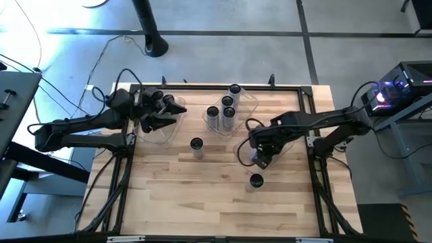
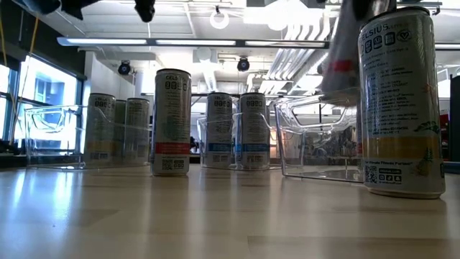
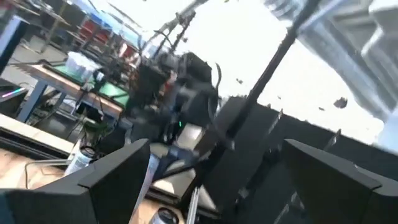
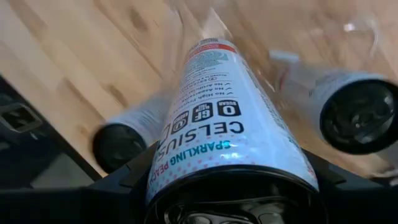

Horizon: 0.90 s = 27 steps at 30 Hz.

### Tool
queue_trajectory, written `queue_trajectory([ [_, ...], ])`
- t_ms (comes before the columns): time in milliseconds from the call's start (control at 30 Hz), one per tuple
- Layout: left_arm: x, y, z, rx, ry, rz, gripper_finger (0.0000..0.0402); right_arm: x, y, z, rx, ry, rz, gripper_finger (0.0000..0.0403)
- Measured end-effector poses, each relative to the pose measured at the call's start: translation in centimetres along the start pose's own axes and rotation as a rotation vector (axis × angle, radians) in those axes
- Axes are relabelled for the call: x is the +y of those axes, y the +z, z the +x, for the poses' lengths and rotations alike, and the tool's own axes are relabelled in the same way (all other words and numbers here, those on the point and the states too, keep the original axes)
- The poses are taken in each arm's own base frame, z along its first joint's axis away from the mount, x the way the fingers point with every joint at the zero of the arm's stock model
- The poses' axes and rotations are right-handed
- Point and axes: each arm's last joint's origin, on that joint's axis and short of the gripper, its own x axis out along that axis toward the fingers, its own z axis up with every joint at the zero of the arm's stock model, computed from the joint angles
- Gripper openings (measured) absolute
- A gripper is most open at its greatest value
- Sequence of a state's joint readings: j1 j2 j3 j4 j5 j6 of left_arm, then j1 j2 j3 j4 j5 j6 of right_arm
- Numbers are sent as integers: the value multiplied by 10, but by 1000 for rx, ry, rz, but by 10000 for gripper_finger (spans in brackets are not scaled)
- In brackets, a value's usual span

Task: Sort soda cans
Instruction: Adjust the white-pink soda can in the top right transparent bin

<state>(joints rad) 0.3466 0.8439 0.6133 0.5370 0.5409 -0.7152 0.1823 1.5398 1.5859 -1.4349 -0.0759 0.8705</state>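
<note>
My right gripper [image 1: 259, 154] is shut on a soda can [image 4: 217, 118], held above the clear right bin [image 1: 240, 154]; the can shows blurred in the low view [image 2: 343, 54]. My left gripper [image 1: 173, 111] is open and empty above the clear left bin [image 1: 156, 132], its fingers [image 3: 118, 177] wide apart. Several cans [image 1: 227, 102] stand upright in the middle bin [image 1: 251, 102]. One can [image 1: 196, 144] stands on the table at the centre, and another [image 1: 256, 181] stands near the right gripper. Two cans [image 2: 100, 129] show in the left bin. My right gripper pinches the can between its two fingers by the sides at its top end [image 4: 186, 163]. The fingers come from above, slanting down, and the can reaches away along them, its bottom end [image 4: 214, 46] toward the table. The can is lifted clear.
The wooden table [image 1: 202, 196] has open room along its near half. In the right wrist view two more can tops show below the held can, one [image 4: 118, 148] beside the bin and one [image 4: 357, 115] behind clear plastic. Cables and a post stand beyond the far edge.
</note>
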Motion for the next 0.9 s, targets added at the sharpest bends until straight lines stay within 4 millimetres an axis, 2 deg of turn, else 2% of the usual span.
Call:
queue_trajectory([
  [233, 9, -14, -7, -62, 64, -68, 358, -17, 10, 30, 160, -120, 49, 234],
  [400, 10, -14, -7, -60, 68, -70, 358, -21, 13, 38, 172, -121, 59, 234],
  [533, 10, -14, -7, -63, 66, -68, 358, -20, 21, 50, 114, -66, 66, 234],
  [767, 9, -12, -7, -84, 74, -61, 358, -30, 29, 73, 106, -64, 158, 234],
  [900, 9, -12, -8, -88, 72, -59, 358, -38, 29, 78, 130, -95, 212, 234],
])
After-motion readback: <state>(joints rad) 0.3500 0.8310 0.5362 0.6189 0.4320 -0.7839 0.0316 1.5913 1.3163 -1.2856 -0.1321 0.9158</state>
